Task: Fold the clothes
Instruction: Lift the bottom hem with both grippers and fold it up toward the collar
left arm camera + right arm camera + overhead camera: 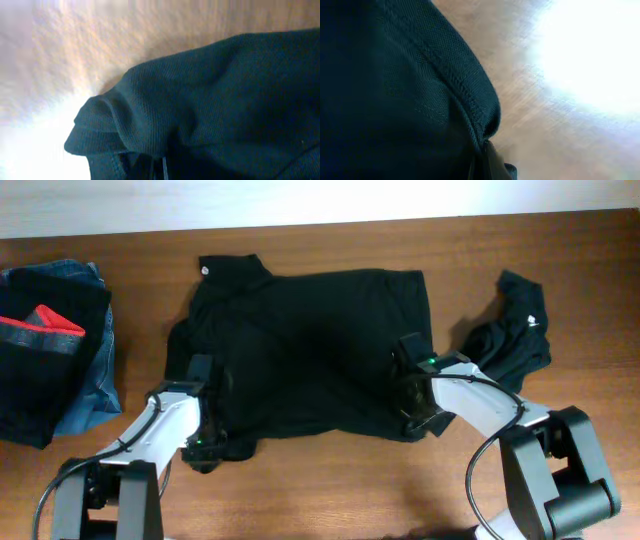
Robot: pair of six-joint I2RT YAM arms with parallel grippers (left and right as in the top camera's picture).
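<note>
A large black shirt [310,350] lies spread flat in the middle of the wooden table [330,490], with a small white mark near its top left corner. My left gripper [207,442] is at the shirt's near left corner; in the left wrist view the fabric [225,100] bunches into the jaws [160,170]. My right gripper [412,412] is at the near right corner; in the right wrist view the stitched hem [395,90] runs into the jaws [487,160]. A second black piece [515,330] lies crumpled at the right.
At the far left is a pile: a blue denim garment [95,370] with a black piece with red-and-grey stripes [45,330] on top. The table's back edge runs along the top of the overhead view.
</note>
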